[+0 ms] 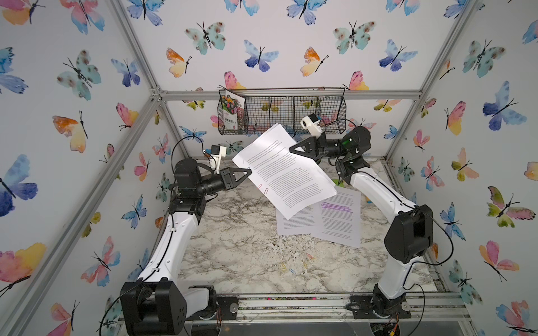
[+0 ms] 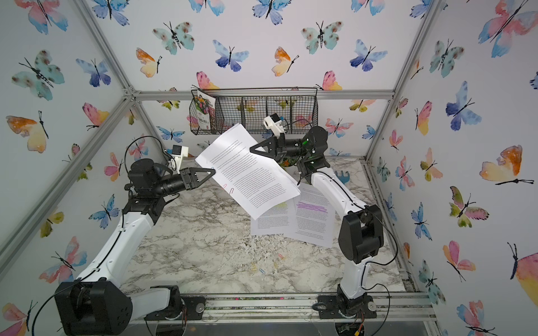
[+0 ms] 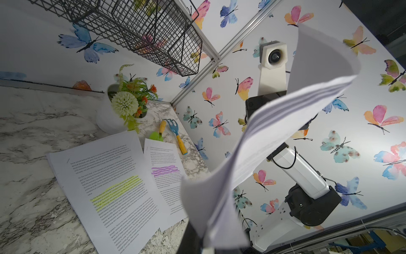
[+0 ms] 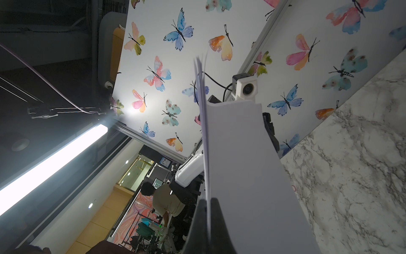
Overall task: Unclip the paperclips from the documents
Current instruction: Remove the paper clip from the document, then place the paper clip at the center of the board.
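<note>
We are partway done. Some small wire paperclips (image 1: 292, 271), yellow, blue and orange, lie loose near the front of the grey-and-white marble-look table (image 1: 233, 247).

Two documents rest flat on the table. One is a white paper document with a yellow stripe (image 3: 114, 189). Beside it is a white paper document with a purple stripe (image 1: 337, 208). We see no clips on them, but clips are tiny, so we are not sure.

The third one, a thin bendy stack of white sheets with plain black print (image 1: 285, 171), hangs in the air between the two arms. It sags and curls like soft paper does. The right gripper (image 1: 291, 150) is pinched tight on its back edge. The left gripper (image 1: 249, 172) touches its side edge. The paper hides part of those jaws, so we cannot tell if they pinch.

Two pink wire clips (image 1: 263, 188) show right at that side edge. We think these are the ones left to pull off.
</note>
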Controlling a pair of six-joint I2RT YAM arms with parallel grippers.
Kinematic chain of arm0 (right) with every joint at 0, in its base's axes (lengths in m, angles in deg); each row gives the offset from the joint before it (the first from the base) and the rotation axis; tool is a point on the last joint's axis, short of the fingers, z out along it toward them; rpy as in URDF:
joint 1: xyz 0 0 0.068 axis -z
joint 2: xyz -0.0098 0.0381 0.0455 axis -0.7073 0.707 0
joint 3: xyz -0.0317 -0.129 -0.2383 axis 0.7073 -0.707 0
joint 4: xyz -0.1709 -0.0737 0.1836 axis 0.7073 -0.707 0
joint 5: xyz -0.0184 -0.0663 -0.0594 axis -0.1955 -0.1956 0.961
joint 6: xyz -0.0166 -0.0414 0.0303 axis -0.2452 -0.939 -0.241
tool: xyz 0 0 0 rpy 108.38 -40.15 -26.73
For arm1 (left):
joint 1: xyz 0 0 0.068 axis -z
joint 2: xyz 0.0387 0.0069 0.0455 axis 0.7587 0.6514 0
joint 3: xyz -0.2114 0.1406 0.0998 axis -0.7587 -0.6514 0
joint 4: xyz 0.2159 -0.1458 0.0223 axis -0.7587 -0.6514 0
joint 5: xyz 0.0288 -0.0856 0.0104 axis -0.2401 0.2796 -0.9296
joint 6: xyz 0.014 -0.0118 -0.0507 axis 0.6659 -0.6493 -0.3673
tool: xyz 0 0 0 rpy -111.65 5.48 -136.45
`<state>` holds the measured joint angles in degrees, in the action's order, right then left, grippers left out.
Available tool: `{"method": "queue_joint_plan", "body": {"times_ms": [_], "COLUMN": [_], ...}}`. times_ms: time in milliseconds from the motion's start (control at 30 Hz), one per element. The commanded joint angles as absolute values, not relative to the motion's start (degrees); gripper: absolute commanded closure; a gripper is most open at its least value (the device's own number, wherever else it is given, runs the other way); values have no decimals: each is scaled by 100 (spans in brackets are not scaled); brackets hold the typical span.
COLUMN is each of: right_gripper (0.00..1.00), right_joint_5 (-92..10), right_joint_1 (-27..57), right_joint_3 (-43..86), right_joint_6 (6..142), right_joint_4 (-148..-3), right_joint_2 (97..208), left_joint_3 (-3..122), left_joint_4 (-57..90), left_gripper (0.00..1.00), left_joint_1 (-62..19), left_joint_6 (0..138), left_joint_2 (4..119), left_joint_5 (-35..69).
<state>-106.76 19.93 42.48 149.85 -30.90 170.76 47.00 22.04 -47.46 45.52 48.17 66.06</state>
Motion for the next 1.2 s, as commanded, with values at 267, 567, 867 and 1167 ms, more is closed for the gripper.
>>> {"method": "queue_joint_plan", "body": {"times_ms": [267, 567, 867, 1167], "right_gripper": [98, 98, 98, 98], "right_joint_5": [-10770, -10758, -10725, -10671], "right_joint_1": [2056, 3002, 3325, 3996], "right_joint_3": [4108, 3459, 2904, 2750], "right_joint_6": [15027, 15380, 15388, 13843], "right_joint_4": [-2746, -2079, -1912, -3809], "right_joint_2": [16898, 16603, 16380, 16086], "left_joint_3": [4714, 4714, 4474, 3459], "left_joint_4": [2217, 595, -890, -1903], "left_gripper": [100, 100, 100, 100], "left_joint_1": [-4733, -4760, -4349, -2755], "left_joint_6": [4574, 5535, 6435, 6541], "left_joint_2": [4729, 4909, 5395, 5575], "left_joint_5": [6482, 5883, 5242, 4286]}}
